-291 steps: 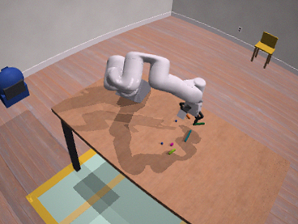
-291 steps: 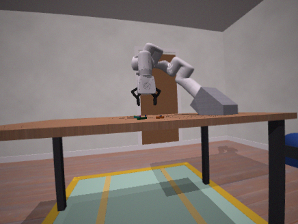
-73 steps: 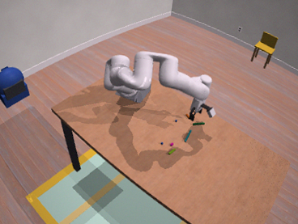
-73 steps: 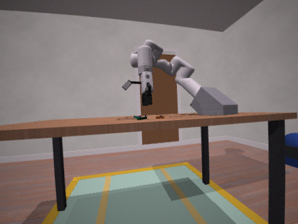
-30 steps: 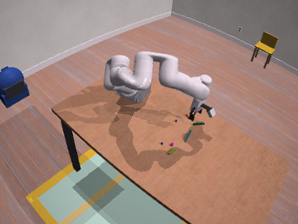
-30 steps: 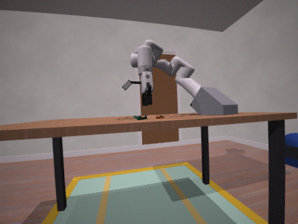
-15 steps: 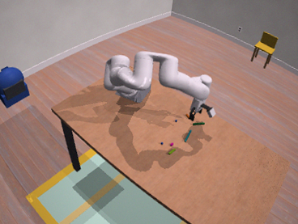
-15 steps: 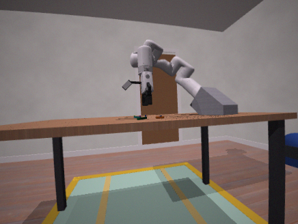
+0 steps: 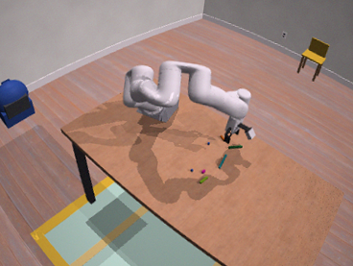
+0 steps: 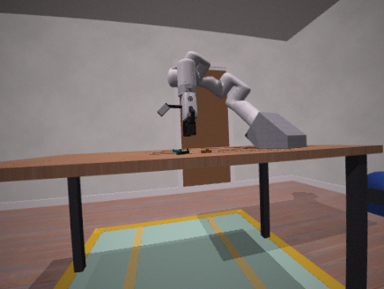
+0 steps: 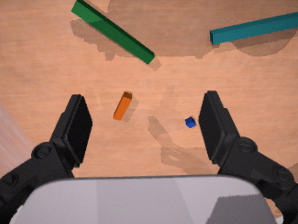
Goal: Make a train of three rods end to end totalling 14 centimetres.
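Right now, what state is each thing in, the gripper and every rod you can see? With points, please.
gripper (image 9: 229,136) (image 10: 189,134) (image 11: 144,106): open, above the table
orange rod (image 10: 206,151) (image 11: 122,106): lying flat, loose
green rod (image 9: 235,147) (image 11: 114,32): lying flat, loose
turquoise rod (image 9: 222,162) (image 11: 255,29): lying flat, loose
lime rod (image 9: 204,181): lying flat, loose
magenta rod (image 9: 203,171): on the table, loose
two blue rods (image 9: 208,143) (image 9: 192,170) (image 11: 190,122): on the table, loose

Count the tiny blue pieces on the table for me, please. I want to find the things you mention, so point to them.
2. One blue piece (image 9: 208,143) (image 11: 190,122) lies near the orange rod (image 9: 222,138) (image 10: 206,151) (image 11: 122,107); the other blue piece (image 9: 192,170) lies beside the magenta rod (image 9: 203,171). The arm (image 9: 217,98) (image 10: 187,72) might hide more.
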Motion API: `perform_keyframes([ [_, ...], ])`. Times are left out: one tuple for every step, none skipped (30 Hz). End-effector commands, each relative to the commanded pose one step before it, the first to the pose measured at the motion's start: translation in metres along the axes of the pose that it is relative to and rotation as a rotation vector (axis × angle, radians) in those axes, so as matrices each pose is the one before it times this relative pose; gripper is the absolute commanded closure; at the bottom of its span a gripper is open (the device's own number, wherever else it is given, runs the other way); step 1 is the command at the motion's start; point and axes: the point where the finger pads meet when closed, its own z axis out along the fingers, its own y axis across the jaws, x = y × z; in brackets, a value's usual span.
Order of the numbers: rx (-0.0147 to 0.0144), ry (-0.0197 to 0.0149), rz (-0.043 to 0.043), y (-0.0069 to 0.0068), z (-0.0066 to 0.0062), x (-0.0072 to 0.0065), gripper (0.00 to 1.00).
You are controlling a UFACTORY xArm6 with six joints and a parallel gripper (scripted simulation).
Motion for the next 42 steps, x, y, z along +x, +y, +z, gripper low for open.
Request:
perform_keyframes([
  [0.00218, 0.00279, 0.00105, -0.00048, -0.00144, 0.00117, 0.00],
  [0.00000, 0.00000, 0.00000, 0.00000, 0.00000, 0.00000, 0.00],
  [0.00000, 0.00000, 0.00000, 0.00000, 0.00000, 0.00000, 0.00],
  [0.00000, 0.00000, 0.00000, 0.00000, 0.00000, 0.00000, 0.00],
  [0.00000, 0.00000, 0.00000, 0.00000, 0.00000, 0.00000, 0.00],
  [0.00000, 0.00000, 0.00012, 0.00001, 0.00000, 0.00000, 0.00],
  [0.00002, -0.00001, 0.00083, 0.00008, -0.00001, 0.00002, 0.00],
  [0.00004, -0.00002, 0.00219, 0.00020, -0.00003, 0.00005, 0.00],
  [0.00008, -0.00003, 0.00412, 0.00037, -0.00006, 0.00009, 0.00],
  [0.00013, -0.00005, 0.00657, 0.00060, -0.00009, 0.00015, 0.00],
  [0.00018, -0.00007, 0.00948, 0.00086, -0.00013, 0.00022, 0.00],
  [0.00024, -0.00010, 0.01279, 0.00115, -0.00017, 0.00030, 0.00],
  [0.00030, -0.00013, 0.01643, 0.00148, -0.00022, 0.00040, 0.00],
  [0.00037, -0.00016, 0.02036, 0.00183, -0.00027, 0.00051, 0.00],
  [0.00044, -0.00020, 0.02452, 0.00219, -0.00032, 0.00065, 0.00],
  [0.00050, -0.00024, 0.02886, 0.00256, -0.00037, 0.00081, 0.00],
  [0.00056, -0.00029, 0.03334, 0.00293, -0.00042, 0.00100, 0.00],
  [0.00000, 0.00000, 0.00000, 0.00000, 0.00000, 0.00000, 0.00],
  [0.00000, 0.00000, 0.00000, 0.00000, 0.00000, 0.00000, 0.00],
  [0.00061, -0.00034, 0.03791, 0.00330, -0.00047, 0.00121, 0.00],
  [0.00065, -0.00039, 0.04251, 0.00366, -0.00051, 0.00146, 0.00],
  [0.00068, -0.00044, 0.04713, 0.00399, -0.00055, 0.00174, 0.00],
  [0.00063, -0.00045, 0.04645, 0.00387, -0.00053, 0.00185, 0.00],
  [0.00033, -0.00025, 0.02547, 0.00208, -0.00028, 0.00109, 0.00],
  [0.00038, -0.00030, 0.03091, 0.00249, -0.00034, 0.00137, 0.00],
  [0.00041, -0.00034, 0.03433, 0.00273, -0.00037, 0.00158, 0.00],
  [0.00039, -0.00035, 0.03490, 0.00273, -0.00037, 0.00168, 0.00],
  [0.00037, -0.00034, 0.03436, 0.00264, -0.00035, 0.00172, 0.00],
  [0.00034, -0.00034, 0.03389, 0.00255, -0.00034, 0.00176, 0.00],
  [0.00032, -0.00034, 0.03372, 0.00249, -0.00033, 0.00181, 0.00],
  [0.00030, -0.00033, 0.03371, 0.00244, -0.00032, 0.00187, 0.00],
  [0.00028, -0.00033, 0.03371, 0.00239, -0.00031, 0.00193, 0.00],
  [0.00026, -0.00033, 0.03375, 0.00234, -0.00031, 0.00199, 0.00],
  [0.00025, -0.00032, 0.03372, 0.00228, -0.00030, 0.00204, 0.00],
  [0.00000, 0.00000, 0.00000, 0.00000, 0.00000, 0.00000, 0.00],
  [0.00000, 0.00000, 0.00000, 0.00000, 0.00000, 0.00000, 0.00],
  [0.00051, -0.00073, 0.07793, 0.00516, -0.00066, 0.00480, 0.00],
  [0.00025, -0.00040, 0.04422, 0.00275, -0.00036, 0.00289, 0.00],
  [0.00010, -0.00018, 0.02005, 0.00119, -0.00016, 0.00135, 0.00],
  [0.00013, -0.00022, 0.02601, 0.00152, -0.00020, 0.00178, 0.00],
  [0.00015, -0.00027, 0.03282, 0.00188, -0.00025, 0.00227, 0.00],
  [0.00015, -0.00028, 0.03500, 0.00194, -0.00026, 0.00247, 0.00],
])
